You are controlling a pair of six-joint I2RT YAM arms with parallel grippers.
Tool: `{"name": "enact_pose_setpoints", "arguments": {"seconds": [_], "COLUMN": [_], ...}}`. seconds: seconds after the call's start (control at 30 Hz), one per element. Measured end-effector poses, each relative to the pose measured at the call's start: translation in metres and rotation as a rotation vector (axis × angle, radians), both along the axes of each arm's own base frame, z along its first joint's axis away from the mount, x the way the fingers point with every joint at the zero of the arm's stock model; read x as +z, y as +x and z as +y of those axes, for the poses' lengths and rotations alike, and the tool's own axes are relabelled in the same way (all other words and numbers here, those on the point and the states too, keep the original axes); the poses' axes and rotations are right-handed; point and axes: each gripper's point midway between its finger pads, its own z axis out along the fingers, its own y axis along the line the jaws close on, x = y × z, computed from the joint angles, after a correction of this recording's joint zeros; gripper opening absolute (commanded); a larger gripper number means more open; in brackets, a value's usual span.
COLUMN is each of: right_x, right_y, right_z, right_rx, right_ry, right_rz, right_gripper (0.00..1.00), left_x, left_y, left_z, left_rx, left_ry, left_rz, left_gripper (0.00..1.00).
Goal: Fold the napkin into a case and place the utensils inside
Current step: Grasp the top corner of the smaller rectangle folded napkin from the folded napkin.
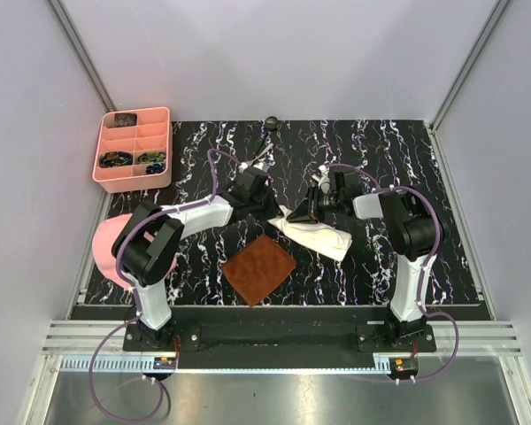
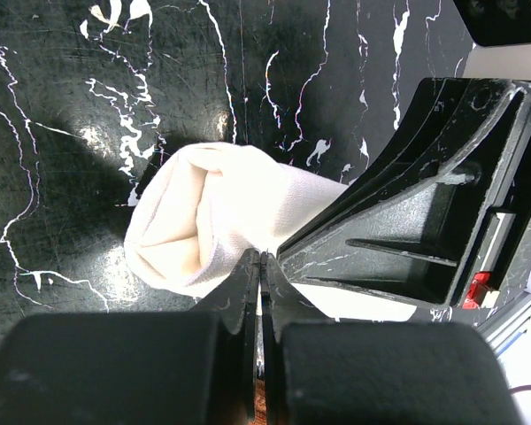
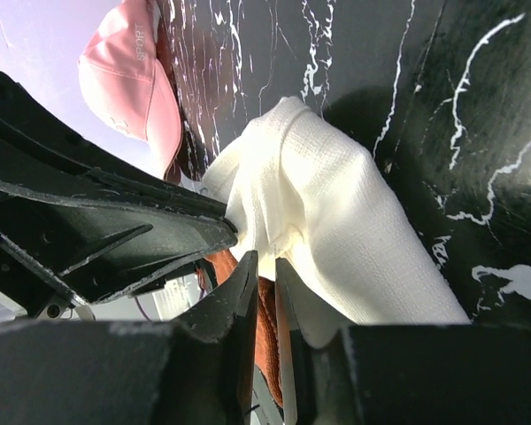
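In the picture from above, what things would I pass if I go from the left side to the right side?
pink tray → brown mat → napkin

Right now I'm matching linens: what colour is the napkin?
The napkin is plain cream-white, clearest in the left wrist view.

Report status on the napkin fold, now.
Left gripper shut, tips against the napkin. Right gripper barely parted at its fold, grip unclear. Napkin folded into a thick bundle. Brown mat close beside.
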Motion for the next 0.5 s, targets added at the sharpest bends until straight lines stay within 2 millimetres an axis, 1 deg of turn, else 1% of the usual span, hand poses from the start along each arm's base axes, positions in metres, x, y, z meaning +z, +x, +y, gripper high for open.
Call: {"name": "enact_pose_setpoints", "arguments": {"seconds": [0.2,0.37,0.4,0.5], "right_x": [-0.004,-0.011,-0.014,-0.020], "right_y": [0.000,0.002,0.003,0.005], "right_z": [0.010,0.028,0.033,0.042], "right_rx": [0.019,0.052,0.062,0.082], "right_ry": [0.006,0.019,0.026,0.038], "right_rz": [0.004,0.018,0.023,0.037], "right_gripper": [0.20,0.19,0.20,0.20], "left_x": [0.000,-0.001,-0.001,-0.006], "left_y": [0.000,0.001,0.002,0.002], "left_z": [0.000,0.001,0.002,0.008], "left_rx": [-0.001,0.004,0.007,0.024], "left_ry": [0.000,0.005,0.006,0.019], "left_rz": [0.000,-0.002,-0.002,0.005], "left_gripper": [0.00,0.00,0.00,0.00]}}
